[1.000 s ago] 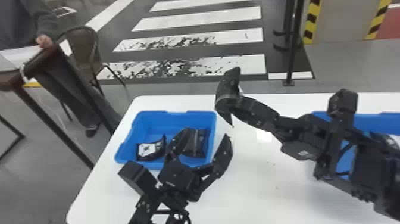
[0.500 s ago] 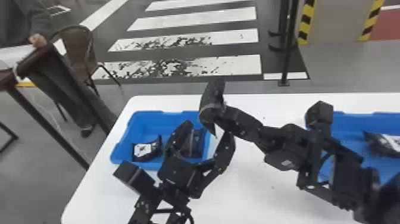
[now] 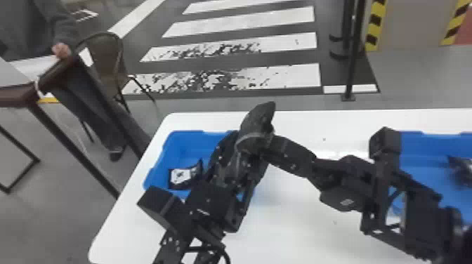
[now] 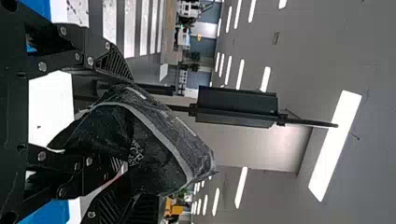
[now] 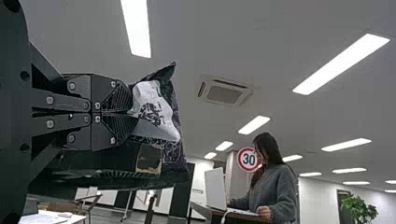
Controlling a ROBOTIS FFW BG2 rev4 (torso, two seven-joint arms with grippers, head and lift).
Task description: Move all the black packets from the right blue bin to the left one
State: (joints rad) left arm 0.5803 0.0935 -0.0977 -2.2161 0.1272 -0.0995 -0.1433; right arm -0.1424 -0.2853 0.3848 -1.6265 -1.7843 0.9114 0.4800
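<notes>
The black packet (image 3: 258, 128) is clamped by the right gripper (image 5: 131, 113), at two o'clock of the left blue bin (image 3: 186, 137), between the spread fingers of the left gripper (image 4: 140, 140). Light, pliable, slippery film is expected; the broad middle should be gripped.

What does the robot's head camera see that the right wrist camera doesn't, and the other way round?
Head view: two blue bins, the left one with a white-labelled packet in it and the right one, plus the striped crossing.
Right wrist view: a ceiling vent, a red-rimmed round sign and a leafy plant.
Both: the right gripper pinching a black packet.
</notes>
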